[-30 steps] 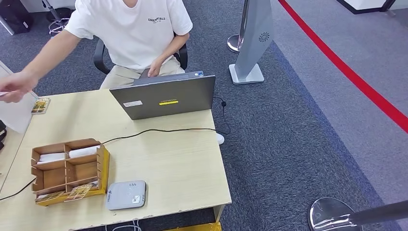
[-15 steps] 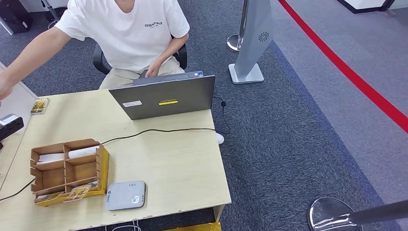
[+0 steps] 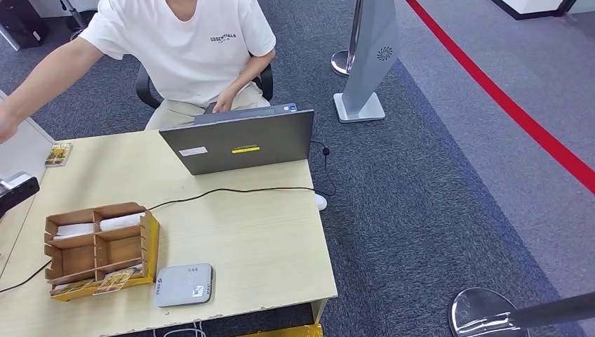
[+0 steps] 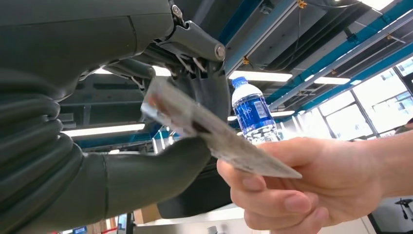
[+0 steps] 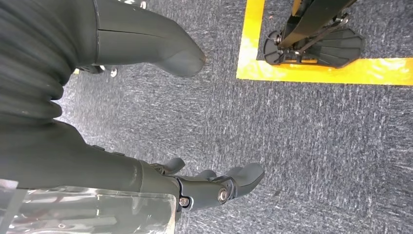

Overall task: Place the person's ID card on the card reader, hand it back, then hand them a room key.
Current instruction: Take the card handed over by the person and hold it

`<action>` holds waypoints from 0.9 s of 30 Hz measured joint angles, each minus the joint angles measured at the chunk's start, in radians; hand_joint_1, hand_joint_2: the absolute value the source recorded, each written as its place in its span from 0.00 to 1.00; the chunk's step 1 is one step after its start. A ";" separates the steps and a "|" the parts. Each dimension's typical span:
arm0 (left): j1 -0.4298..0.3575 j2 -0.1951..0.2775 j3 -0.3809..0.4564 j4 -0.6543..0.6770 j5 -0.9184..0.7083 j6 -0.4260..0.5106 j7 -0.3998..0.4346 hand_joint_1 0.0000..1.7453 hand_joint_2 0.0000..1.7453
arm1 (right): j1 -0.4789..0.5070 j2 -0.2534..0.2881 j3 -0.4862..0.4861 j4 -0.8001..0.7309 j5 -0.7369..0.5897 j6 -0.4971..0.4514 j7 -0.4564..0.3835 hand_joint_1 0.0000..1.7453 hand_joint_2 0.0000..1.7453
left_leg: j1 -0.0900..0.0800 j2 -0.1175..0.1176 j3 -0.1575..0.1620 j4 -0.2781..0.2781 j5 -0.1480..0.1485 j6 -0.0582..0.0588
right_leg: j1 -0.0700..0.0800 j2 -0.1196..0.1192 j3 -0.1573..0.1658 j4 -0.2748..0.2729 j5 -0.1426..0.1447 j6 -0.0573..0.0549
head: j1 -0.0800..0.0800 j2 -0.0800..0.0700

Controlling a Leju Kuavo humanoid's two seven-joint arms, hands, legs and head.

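ID card (image 4: 214, 134), thin and flat with pale printed sides, sits between two hands in the left wrist view. The robot's left hand (image 4: 160, 146) pinches one end of it between its thick grey thumb and its darker fingers. The person's bare hand (image 4: 297, 187) holds the other end, with the thumb on top of the card. Behind them stands a clear plastic water bottle (image 4: 251, 109) with a blue cap and a blue label.

The robot's right hand (image 5: 195, 183) hangs over the grey carpet floor (image 5: 311, 146). It holds nothing, and its dark fingers are stretched out a little apart.

In the head view, the person in a white T-shirt (image 3: 186, 42) sits behind the pale wooden table (image 3: 266, 246) and reaches one arm out to the left. On the table sit an open grey laptop (image 3: 238, 140), a brown wooden box with small compartments (image 3: 98, 249), and a flat grey card reader (image 3: 184, 284) just beside the box.
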 joint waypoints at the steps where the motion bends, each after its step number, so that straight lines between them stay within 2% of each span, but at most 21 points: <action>1: 0.001 0.000 0.000 0.000 0.001 0.003 0.000 1.00 1.00 | 0.000 0.000 0.000 0.000 0.000 -0.001 0.000 0.00 1.00 | 0.000 0.000 0.000 0.000 0.000 0.000 | 0.000 0.000 0.000 0.000 0.000 0.000 | 0.000 0.000; 18: 0.018 -0.014 0.000 -0.006 0.010 0.033 -0.006 1.00 1.00 | 0.000 0.000 -0.001 0.000 0.018 -0.006 -0.002 0.00 1.00 | 0.000 0.000 0.000 0.000 0.000 0.000 | 0.000 0.000 0.000 0.000 0.000 0.000 | 0.000 0.000; 24: 0.048 -0.054 -0.002 -0.055 -0.004 0.055 -0.018 1.00 1.00 | 0.000 0.000 -0.001 -0.001 0.019 -0.006 0.002 0.00 1.00 | 0.000 0.000 0.000 0.000 0.000 0.000 | 0.000 0.000 -0.001 0.000 0.000 0.000 | 0.000 0.000; 27: 0.072 -0.094 -0.029 -0.116 0.000 0.051 -0.047 1.00 1.00 | 0.000 0.000 -0.002 -0.001 0.025 -0.003 0.007 0.00 1.00 | -0.001 -0.001 0.000 0.000 0.000 0.000 | -0.001 -0.001 -0.001 0.000 0.000 0.000 | 0.000 0.000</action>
